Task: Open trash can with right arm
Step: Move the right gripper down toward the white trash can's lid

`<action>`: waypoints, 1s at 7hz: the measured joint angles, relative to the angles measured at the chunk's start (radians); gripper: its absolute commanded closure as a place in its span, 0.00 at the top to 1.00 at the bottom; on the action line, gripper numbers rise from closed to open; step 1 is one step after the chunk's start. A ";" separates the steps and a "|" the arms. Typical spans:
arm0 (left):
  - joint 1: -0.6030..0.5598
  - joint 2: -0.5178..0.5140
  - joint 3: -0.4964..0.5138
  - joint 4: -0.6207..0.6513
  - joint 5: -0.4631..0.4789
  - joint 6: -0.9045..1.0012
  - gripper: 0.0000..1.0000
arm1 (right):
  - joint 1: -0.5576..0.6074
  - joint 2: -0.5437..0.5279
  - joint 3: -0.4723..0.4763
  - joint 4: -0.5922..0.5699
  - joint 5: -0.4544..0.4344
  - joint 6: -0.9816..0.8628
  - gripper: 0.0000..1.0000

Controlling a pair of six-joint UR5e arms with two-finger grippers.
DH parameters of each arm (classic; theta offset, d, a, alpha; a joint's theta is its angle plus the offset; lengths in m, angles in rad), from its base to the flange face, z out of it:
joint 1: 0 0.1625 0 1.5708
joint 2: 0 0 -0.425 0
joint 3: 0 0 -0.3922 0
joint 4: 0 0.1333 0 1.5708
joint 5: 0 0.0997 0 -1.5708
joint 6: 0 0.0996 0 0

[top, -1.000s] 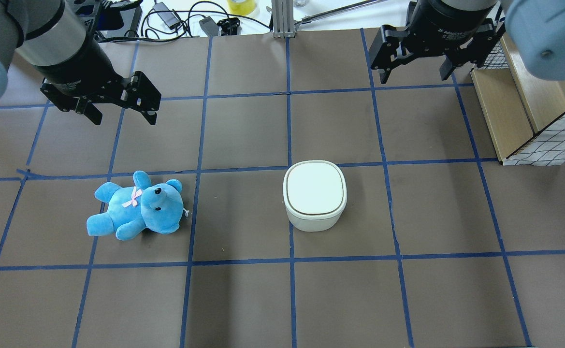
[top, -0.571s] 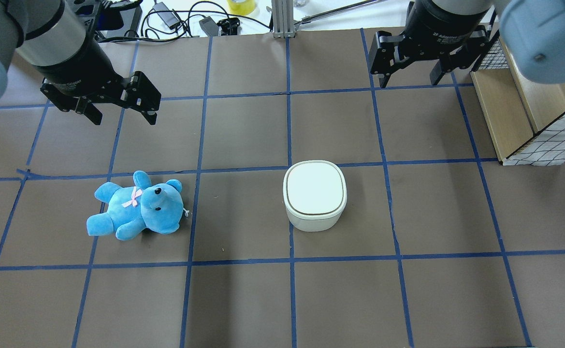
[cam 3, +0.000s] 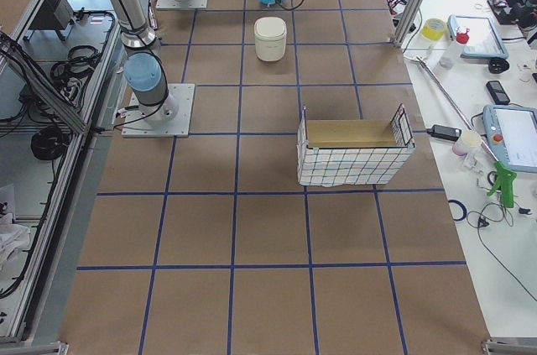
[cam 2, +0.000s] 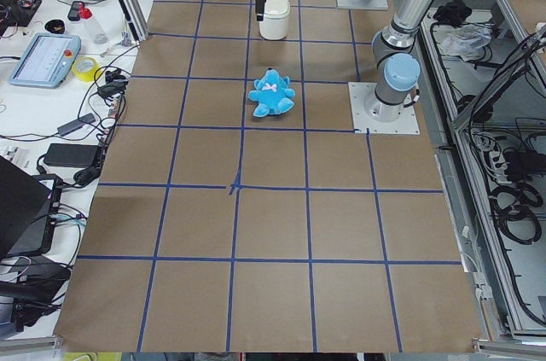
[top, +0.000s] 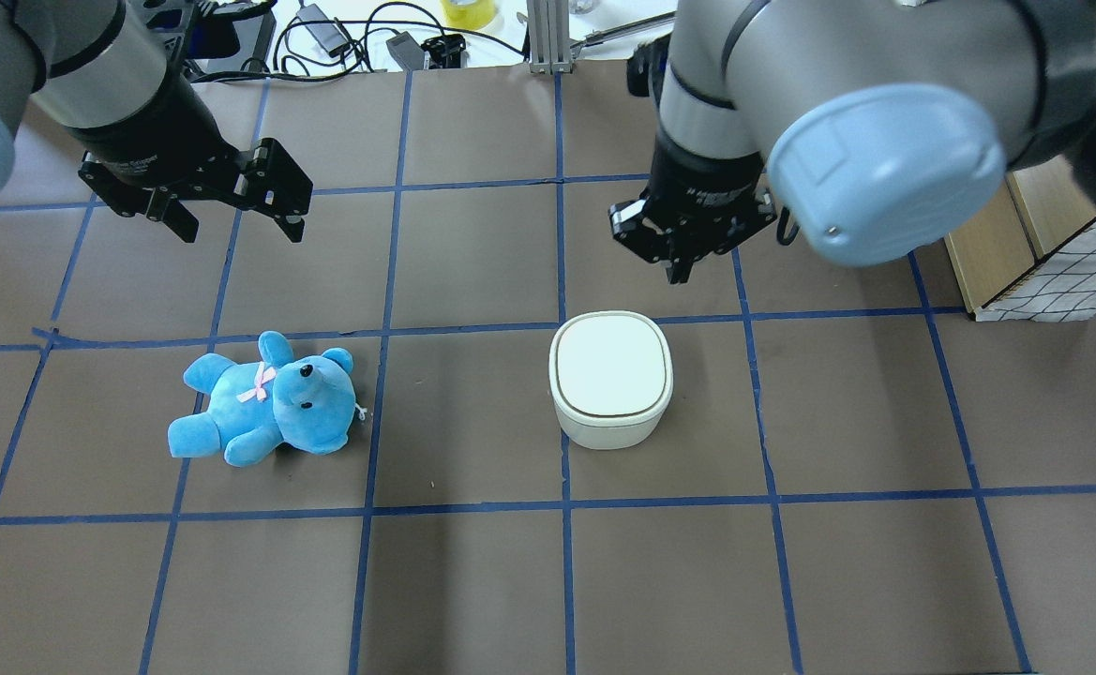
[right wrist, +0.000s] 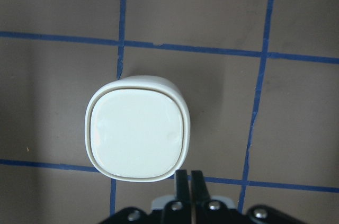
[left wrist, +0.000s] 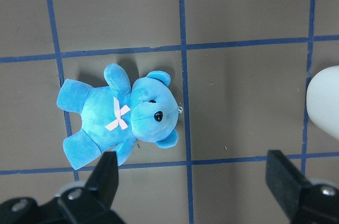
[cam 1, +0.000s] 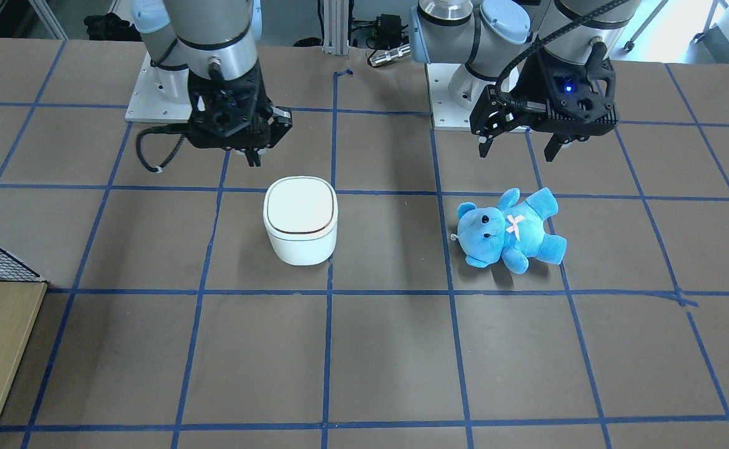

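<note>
The white trash can [top: 611, 380] stands mid-table with its lid flat and shut; it also shows in the front view [cam 1: 300, 219] and the right wrist view [right wrist: 137, 134]. My right gripper [top: 677, 272] is shut and empty, its fingers pressed together. It hovers just beyond the can's far edge, apart from it; the front view [cam 1: 253, 161] and the right wrist view [right wrist: 189, 175] show it too. My left gripper [top: 240, 230] is open and empty above the table, beyond a blue teddy bear [top: 266, 403] that lies on its back.
A wood-and-wire basket [top: 1054, 253] stands at the table's right edge. Cables and small devices [top: 341, 37] lie past the far edge. The right arm's elbow [top: 885, 169] hangs over the right half of the table.
My right arm has swung in from the far right toward the can, and its gripper has gone from open to shut. The left arm, teddy and can have not moved.
</note>
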State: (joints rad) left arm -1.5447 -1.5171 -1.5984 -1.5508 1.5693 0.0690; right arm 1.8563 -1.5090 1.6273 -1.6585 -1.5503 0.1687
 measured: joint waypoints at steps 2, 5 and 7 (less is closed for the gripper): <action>0.000 0.000 0.000 0.000 0.000 0.000 1.00 | 0.037 0.011 0.183 -0.182 0.013 0.013 0.00; 0.000 0.000 0.000 0.000 0.000 0.000 1.00 | 0.042 0.025 0.303 -0.341 0.016 0.014 0.00; 0.000 0.000 0.000 0.000 0.000 0.000 1.00 | 0.043 0.048 0.303 -0.347 0.015 0.011 0.21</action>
State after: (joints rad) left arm -1.5447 -1.5171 -1.5984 -1.5509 1.5692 0.0690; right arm 1.8991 -1.4606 1.9307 -2.0053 -1.5351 0.1799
